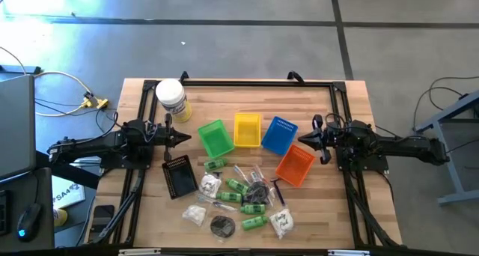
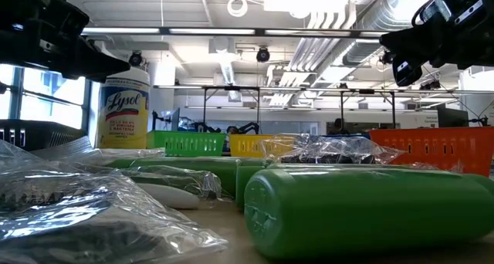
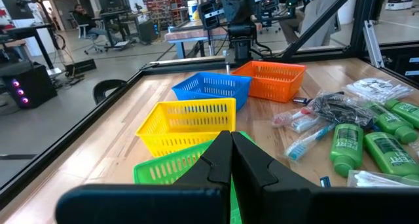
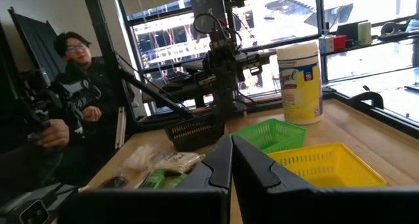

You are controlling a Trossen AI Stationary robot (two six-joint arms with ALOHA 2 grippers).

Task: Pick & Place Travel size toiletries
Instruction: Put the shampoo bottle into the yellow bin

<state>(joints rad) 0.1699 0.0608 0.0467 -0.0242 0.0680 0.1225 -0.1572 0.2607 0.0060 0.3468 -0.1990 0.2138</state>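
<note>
Toiletries lie heaped on the wooden surface, near meshed plastic baskets and a black basket. Both arms' fingers, left and right, are pressed together, empty.

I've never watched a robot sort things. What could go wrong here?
The toiletries lie heaped and overlapping, so closing the fingers on one green bottle may drag a neighbour along. The clear wrappers look slippery and crinkled, so a grip might slide off. The baskets sit side by side, so an item could drop into the wrong one.
</note>
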